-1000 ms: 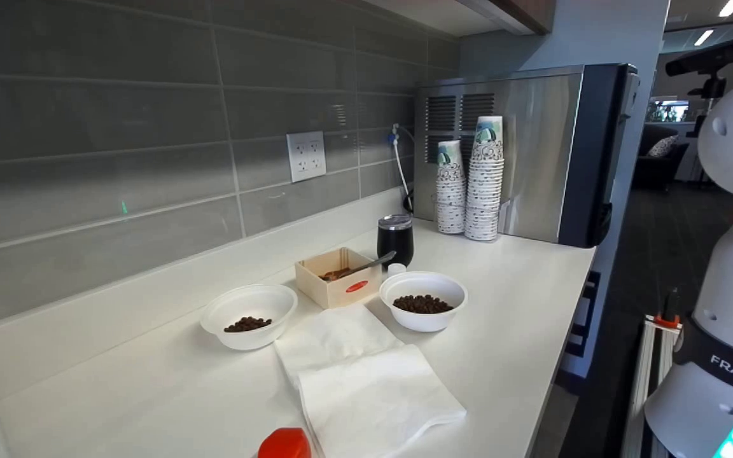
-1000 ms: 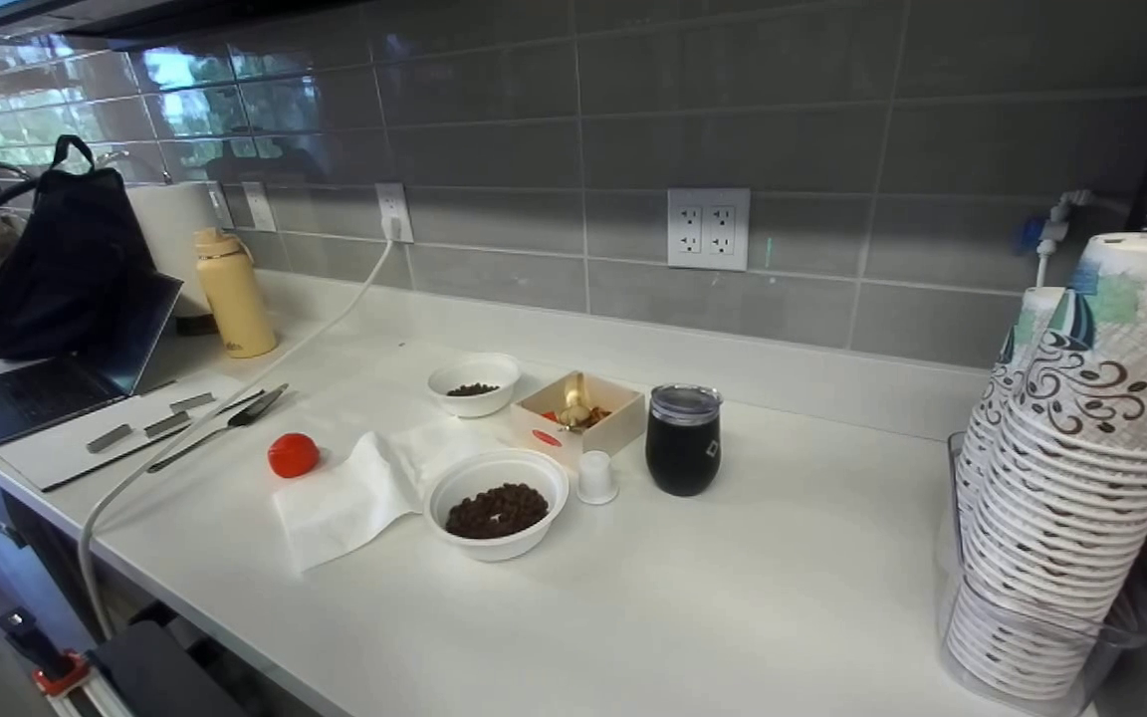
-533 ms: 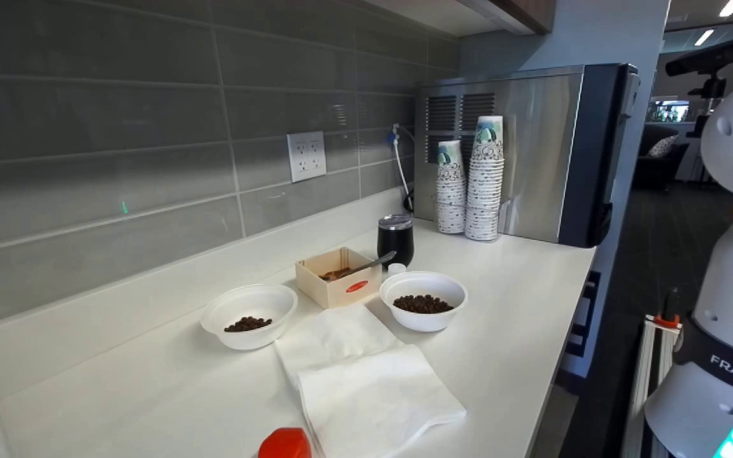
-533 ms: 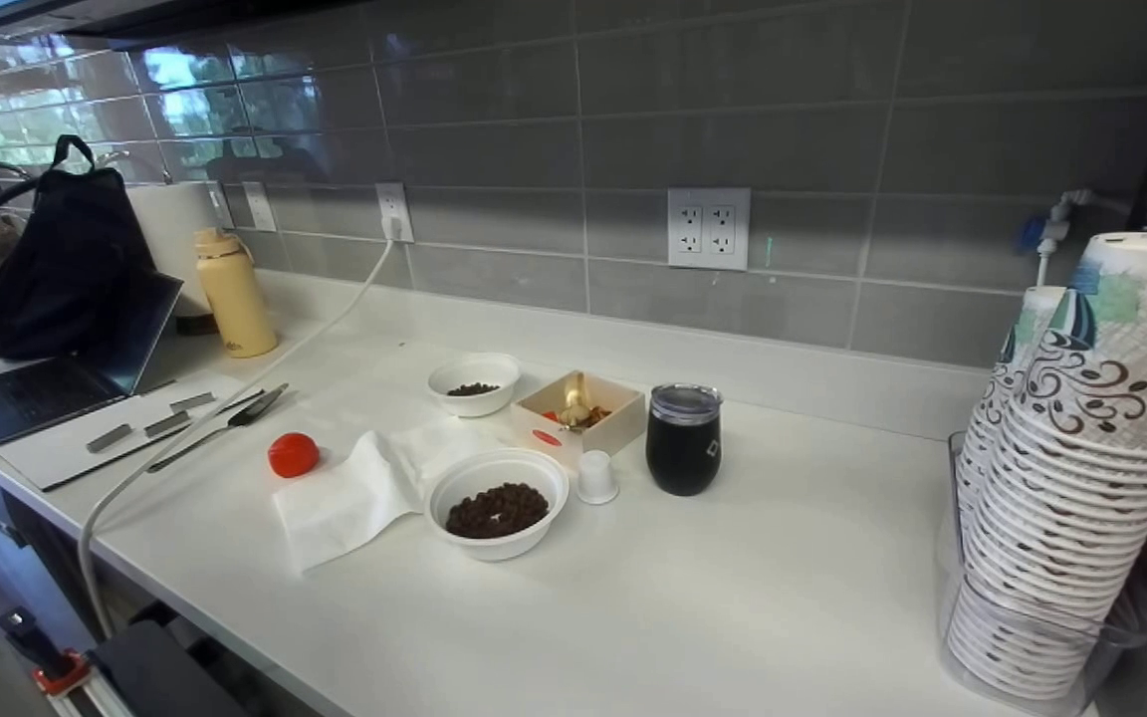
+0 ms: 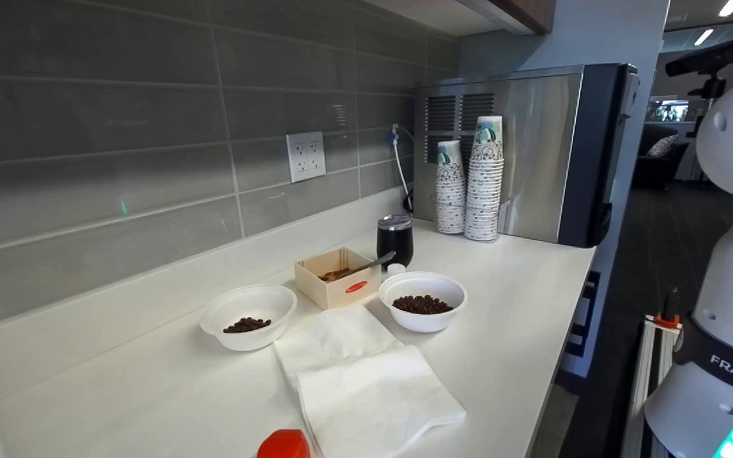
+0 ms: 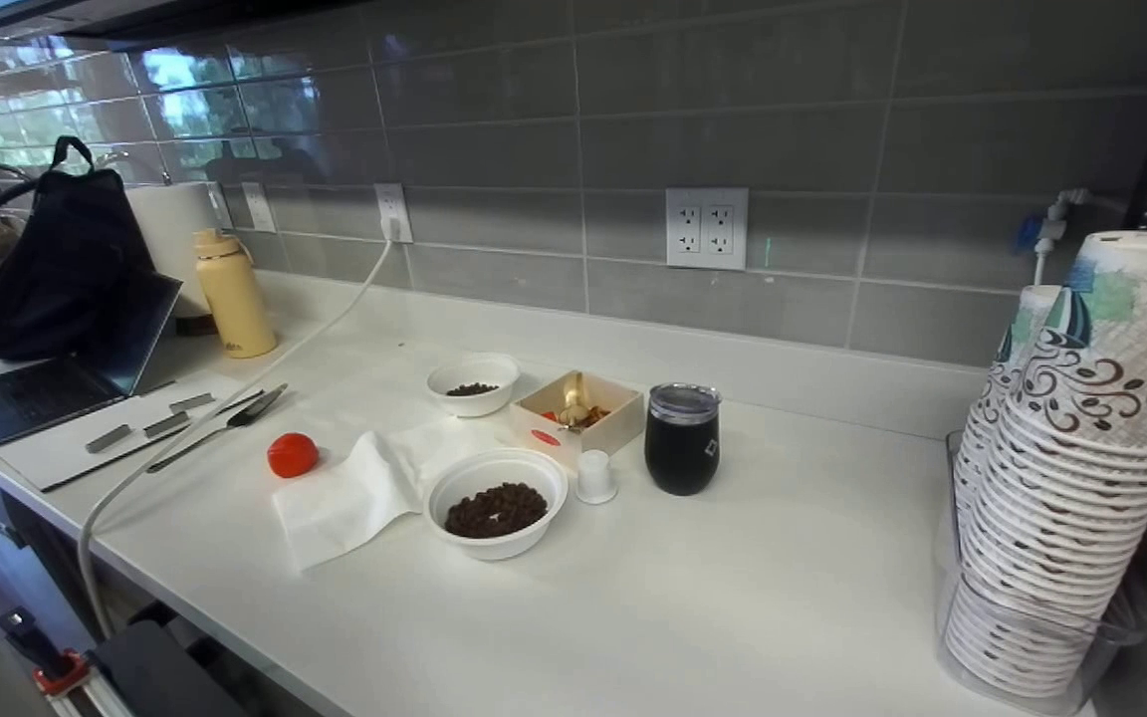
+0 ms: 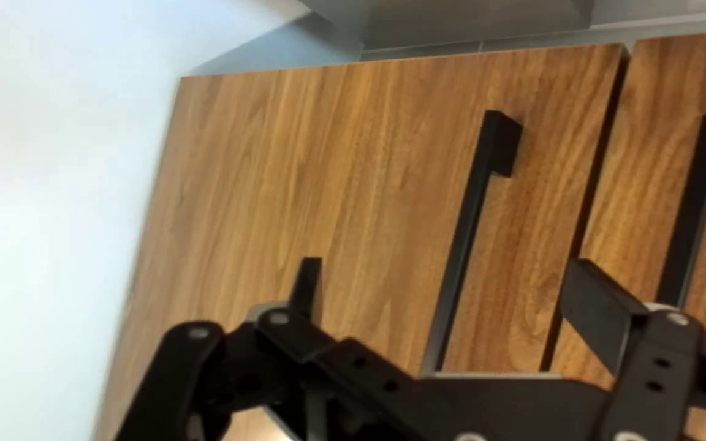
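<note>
Fingers (image 7: 601,312): standing wide apart, holding nothing, facing a handle (image 7: 471,226). Likely risk: sideways drift snagging it. Mug (image 6: 683,448): standing near the surface (image 6: 783,597)'s back edge.

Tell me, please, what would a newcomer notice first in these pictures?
Probably the open hand, facing a wooden cabinet with black handles in the wrist view. In both exterior views, a red object lies beside napkins on the counter. In an exterior view, tall cup stacks stand before a metal machine.
</note>
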`<control>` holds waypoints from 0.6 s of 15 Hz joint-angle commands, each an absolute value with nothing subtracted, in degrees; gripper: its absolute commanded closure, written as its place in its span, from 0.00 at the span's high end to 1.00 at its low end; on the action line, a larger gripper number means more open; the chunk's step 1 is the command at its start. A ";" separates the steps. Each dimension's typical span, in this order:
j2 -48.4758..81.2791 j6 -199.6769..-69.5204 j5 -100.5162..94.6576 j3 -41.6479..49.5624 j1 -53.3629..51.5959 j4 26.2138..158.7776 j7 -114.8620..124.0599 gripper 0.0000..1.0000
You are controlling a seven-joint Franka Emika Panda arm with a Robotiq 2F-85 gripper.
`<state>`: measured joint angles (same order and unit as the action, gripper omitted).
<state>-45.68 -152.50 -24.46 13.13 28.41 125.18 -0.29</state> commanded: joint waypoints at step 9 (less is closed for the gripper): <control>-53.96 -146.05 -23.52 11.26 26.98 129.49 -3.93 1.00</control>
<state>-53.70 -147.59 -24.47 12.44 29.54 129.60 -2.77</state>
